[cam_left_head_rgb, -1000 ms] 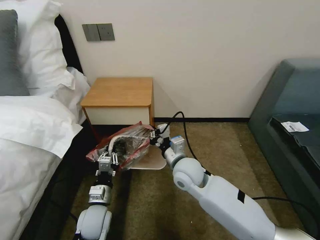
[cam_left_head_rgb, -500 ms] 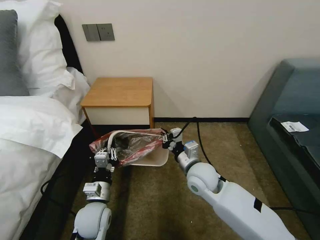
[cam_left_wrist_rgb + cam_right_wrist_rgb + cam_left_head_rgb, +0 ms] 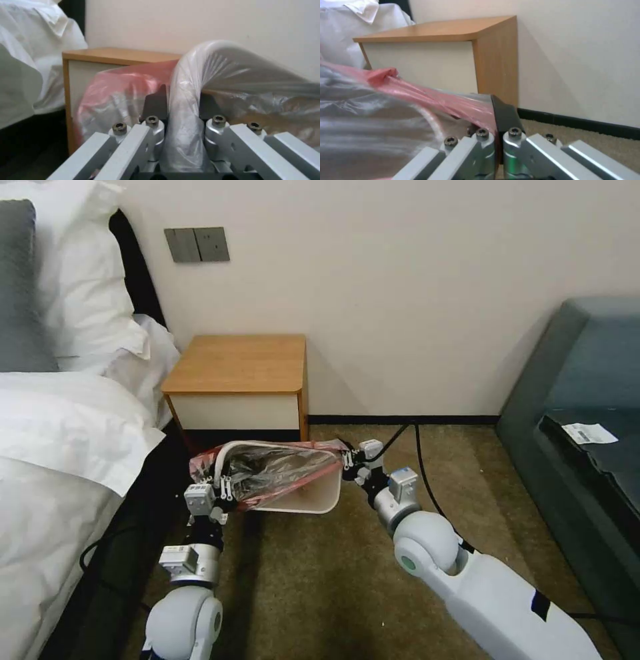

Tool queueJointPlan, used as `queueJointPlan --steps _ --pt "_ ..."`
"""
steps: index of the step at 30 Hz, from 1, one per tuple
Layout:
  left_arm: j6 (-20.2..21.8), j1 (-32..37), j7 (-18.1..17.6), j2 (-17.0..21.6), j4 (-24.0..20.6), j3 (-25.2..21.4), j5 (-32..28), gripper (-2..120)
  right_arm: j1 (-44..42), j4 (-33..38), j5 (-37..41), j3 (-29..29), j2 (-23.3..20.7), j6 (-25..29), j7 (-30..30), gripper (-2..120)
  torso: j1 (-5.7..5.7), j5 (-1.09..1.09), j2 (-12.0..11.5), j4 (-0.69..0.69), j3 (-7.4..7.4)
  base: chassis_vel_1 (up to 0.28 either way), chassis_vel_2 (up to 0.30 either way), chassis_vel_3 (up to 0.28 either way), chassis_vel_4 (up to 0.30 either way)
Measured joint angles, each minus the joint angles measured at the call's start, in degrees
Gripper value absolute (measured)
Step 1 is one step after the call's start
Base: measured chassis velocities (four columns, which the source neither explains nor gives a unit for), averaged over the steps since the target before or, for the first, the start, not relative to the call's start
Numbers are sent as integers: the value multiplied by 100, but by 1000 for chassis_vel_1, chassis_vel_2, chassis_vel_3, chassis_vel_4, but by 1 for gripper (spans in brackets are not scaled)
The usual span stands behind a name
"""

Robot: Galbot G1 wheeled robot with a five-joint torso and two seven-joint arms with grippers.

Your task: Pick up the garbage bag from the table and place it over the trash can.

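Observation:
The cream-white trash can (image 3: 303,499) is held tilted above the carpet in front of the table (image 3: 240,361). The garbage bag (image 3: 277,470), translucent with a red band, is stretched across its mouth. My left gripper (image 3: 222,491) is shut on the can's rolled rim near the bed, with bag plastic wrapped over that rim (image 3: 185,110). My right gripper (image 3: 347,457) is at the opposite side, shut on the red band (image 3: 453,101) and holding it taut. The table's wooden top (image 3: 436,28) rises just behind the bag.
A bed with white bedding (image 3: 60,433) lies close on the left. On the right sits a grey-green sofa (image 3: 580,400). The wall runs right behind the table. A black cable (image 3: 420,460) trails from my right arm. Open carpet (image 3: 313,580) lies in front.
My right gripper has moved to the right with the red band, drawing the bag out across the can's mouth. The left gripper has shifted slightly with the rim, and the can has changed tilt.

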Motion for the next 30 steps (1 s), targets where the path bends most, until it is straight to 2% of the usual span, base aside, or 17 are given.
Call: queueJointPlan --steps 8,11,16,19,20,23,25,28,30 --pt "313 42 -153 -9 -248 75 -796 11 -278 -5 -127 244 -61 109 -219 0 0 0 0 0 0 0 0 0 0" --pt "512 19 -357 -30 -337 112 -1283 11 -405 26 -208 300 -53 182 -306 0 0 0 0 0 0 0 0 0 0" --pt "630 -41 -555 -54 -357 131 -1646 11 -522 51 -337 315 -17 273 -437 0 0 0 0 0 0 0 0 0 0" --pt "683 -129 -736 -96 -357 126 -1894 11 -670 65 -457 322 19 315 -602 14 0 -1 0 0 0 0 0 0 0" --pt "683 -129 -736 -96 -357 126 -1894 11 -670 65 -457 322 19 315 -602 14 0 -1 0 0 0 0 0 0 0" --pt "718 -214 -804 -128 -357 97 -1996 11 -778 85 -516 328 81 331 -659 29 0 -1 0 0 0 0 0 0 0" --pt "722 -243 -819 -132 -356 91 -2016 11 -805 96 -526 339 93 336 -660 32 0 0 0 0 0 0 0 0 0" --pt "744 -316 -856 -151 -329 63 -2075 11 -896 150 -541 384 99 346 -678 47 0 0 0 0 0 0 0 0 0" --pt "749 -351 -865 -167 -316 47 -2103 11 -942 180 -541 396 102 349 -685 50 0 0 0 0 0 0 0 0 0"
